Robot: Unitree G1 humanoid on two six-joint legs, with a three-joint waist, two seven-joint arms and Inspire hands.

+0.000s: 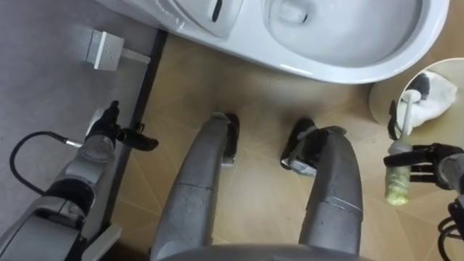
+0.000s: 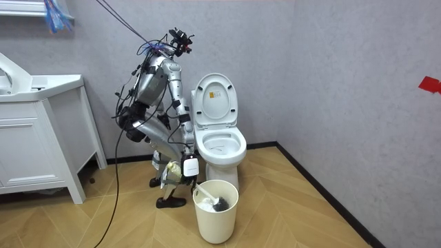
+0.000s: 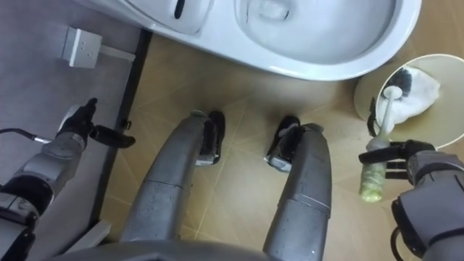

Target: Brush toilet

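Observation:
The white toilet [image 1: 341,61] stands just ahead of me with its lid up [image 2: 213,96], and its bowl [image 3: 319,29] is open. My right hand [image 1: 429,161] is low at the right, fingers curled round the toilet brush's handle [image 1: 396,185], which is pale green at its end. The brush's white shaft [image 1: 408,109] leans up over the rim of a cream bin [image 1: 378,101]; its dark head [image 2: 219,203] lies inside on white lining. My left hand [image 1: 116,132] hangs at the left by the grey wall, dark fingers relaxed and holding nothing.
A dark skirting strip [image 1: 141,94] runs along the grey wall on my left, which carries a white socket box [image 1: 106,49]. In the room view I stand bent forward just left of the toilet and the bin [image 2: 216,213]. A white cabinet [image 2: 41,138] stands at the room view's left.

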